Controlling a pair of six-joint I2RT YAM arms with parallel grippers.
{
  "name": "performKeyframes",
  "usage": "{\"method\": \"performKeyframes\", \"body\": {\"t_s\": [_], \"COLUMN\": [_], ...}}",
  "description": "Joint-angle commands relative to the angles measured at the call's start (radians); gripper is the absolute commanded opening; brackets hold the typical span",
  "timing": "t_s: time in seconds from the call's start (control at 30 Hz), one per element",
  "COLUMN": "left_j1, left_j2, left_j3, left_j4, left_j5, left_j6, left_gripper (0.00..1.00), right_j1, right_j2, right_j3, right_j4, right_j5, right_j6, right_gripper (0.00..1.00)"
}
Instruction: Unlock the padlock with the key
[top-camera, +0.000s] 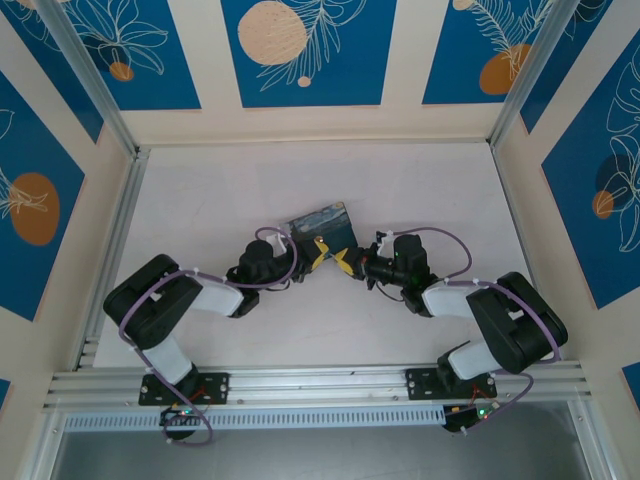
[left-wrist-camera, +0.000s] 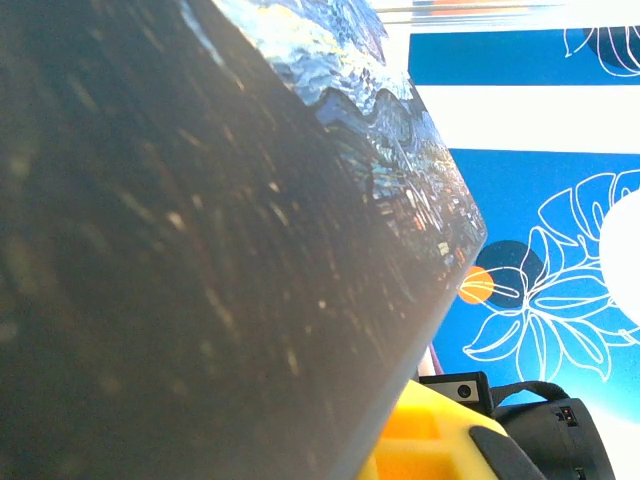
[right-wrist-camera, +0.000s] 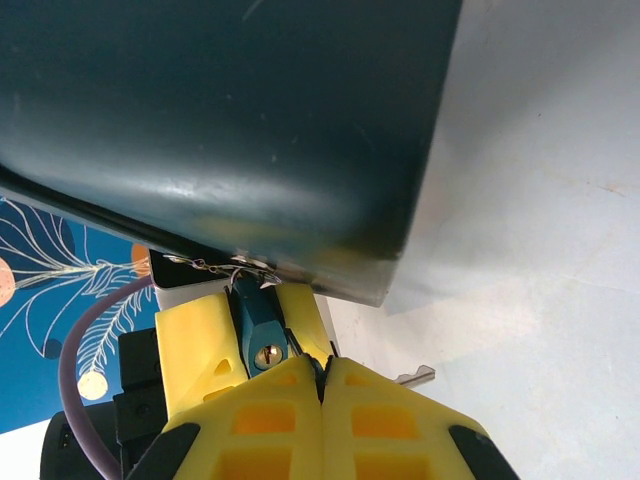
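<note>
The teal padlock (right-wrist-camera: 252, 318) hangs under the edge of the painted tin box (top-camera: 322, 222), its brass keyhole (right-wrist-camera: 267, 354) facing the right wrist camera. My left gripper (top-camera: 318, 252) is shut on the padlock, one yellow finger (right-wrist-camera: 195, 345) on each side of its body. My right gripper (right-wrist-camera: 322, 372) is shut, its tips just right of the keyhole and nothing visible in the seam. The key (right-wrist-camera: 418, 377) pokes out from behind the right finger, against the table. I cannot tell whether it is held. In the left wrist view one of my own fingers (left-wrist-camera: 430, 445) shows below the tin.
The tin box (right-wrist-camera: 230, 130) looms close over both grippers, and a thin wire chain (right-wrist-camera: 215, 265) runs along its lower edge. The two arms meet mid-table (top-camera: 420, 190). Aluminium rails and blue-patterned walls (top-camera: 300, 50) enclose the table.
</note>
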Motion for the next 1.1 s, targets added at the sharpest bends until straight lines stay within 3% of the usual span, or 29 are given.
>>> {"method": "performKeyframes", "body": {"t_s": [0.0, 0.37, 1.07], "left_j1": [0.008, 0.007, 0.007], "left_j2": [0.004, 0.001, 0.003], "left_j3": [-0.008, -0.009, -0.002], "left_j4": [0.049, 0.037, 0.033], "left_j5": [-0.017, -0.026, -0.027], "left_j6": [-0.01, -0.012, -0.012], "left_gripper": [0.0, 0.0, 0.0], "right_j1": [-0.001, -0.003, 0.025], "right_j2": [-0.031, -0.201, -0.097], "right_j3": [0.004, 0.016, 0.088], "right_j4": [-0.02, -0.302, -0.216], "right_j5": [0.026, 0.093, 0.067], "right_j6": [-0.005, -0.115, -0.091], "right_gripper": [0.0, 0.0, 0.0]}}
